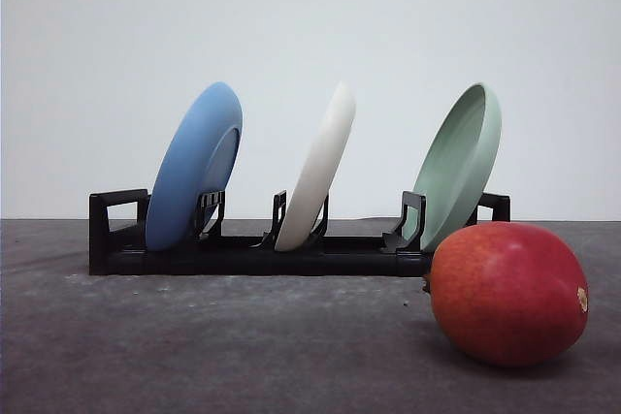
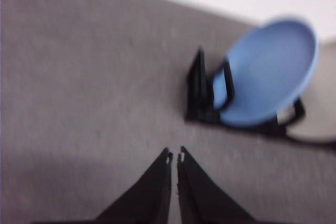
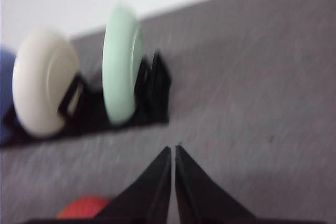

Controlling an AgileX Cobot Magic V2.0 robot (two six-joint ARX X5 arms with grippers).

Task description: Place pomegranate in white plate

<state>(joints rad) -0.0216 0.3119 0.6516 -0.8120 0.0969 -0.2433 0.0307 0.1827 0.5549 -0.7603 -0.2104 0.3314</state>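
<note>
In the front view, a black rack [image 1: 243, 254] stands across the far part of the grey counter [image 1: 194, 346]. Three plates lean on edge in it: the blue plate [image 1: 194, 167] at the left, the white plate [image 1: 315, 170] in the middle and the pale green plate [image 1: 458, 164] at the right. The pomegranate [image 1: 507, 294] lies on the counter at the near right, in front of the rack's right end and just below the green plate; it is well apart from the white plate.

In the left wrist view, the left gripper [image 2: 175, 158] hangs over bare counter with its two dark fingers nearly touching and nothing between them. The blue plate and the rack's end lie beyond it, blurred.

In the right wrist view, the right gripper [image 3: 173, 150] also has its fingers drawn together to a thin slit, holding nothing. The white and green plates stand in the rack beyond it. A red patch of the pomegranate shows beside one finger.
</note>
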